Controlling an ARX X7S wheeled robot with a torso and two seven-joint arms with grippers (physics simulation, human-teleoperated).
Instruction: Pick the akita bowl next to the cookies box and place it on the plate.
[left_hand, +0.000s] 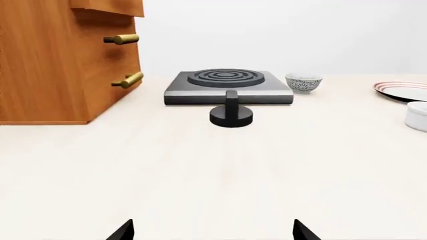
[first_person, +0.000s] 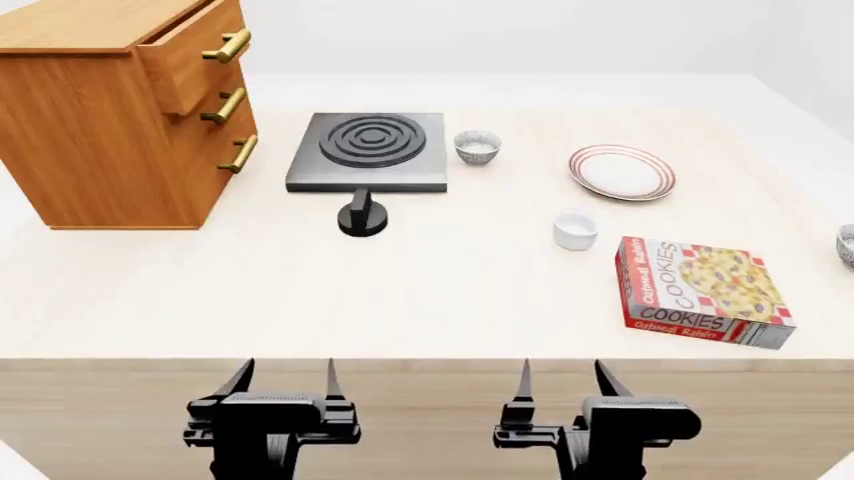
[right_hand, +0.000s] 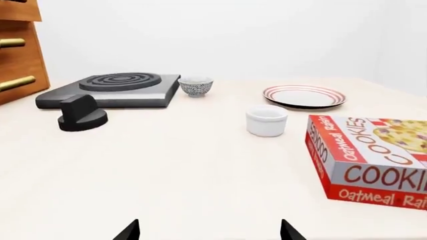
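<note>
The akita bowl (first_person: 846, 246) next to the cookies box is cut off by the head view's right edge, just beyond the box's far right corner. The red-and-white cookies box (first_person: 701, 290) (right_hand: 373, 160) lies flat at the front right. The white plate with red rings (first_person: 621, 172) (right_hand: 304, 96) (left_hand: 403, 90) sits behind it, bare. A second identical bowl (first_person: 477, 147) (right_hand: 196, 86) (left_hand: 303, 82) stands beside the stove. My left gripper (first_person: 287, 372) (left_hand: 213, 229) and right gripper (first_person: 562, 372) (right_hand: 210, 229) hover open at the table's front edge, far from both bowls.
A black stove (first_person: 367, 150) with a loose black knob (first_person: 362, 215) in front occupies the back middle. A wooden cabinet (first_person: 107, 120) with brass handles stands at the back left. A small plain white cup (first_person: 575, 230) sits between the plate and the box.
</note>
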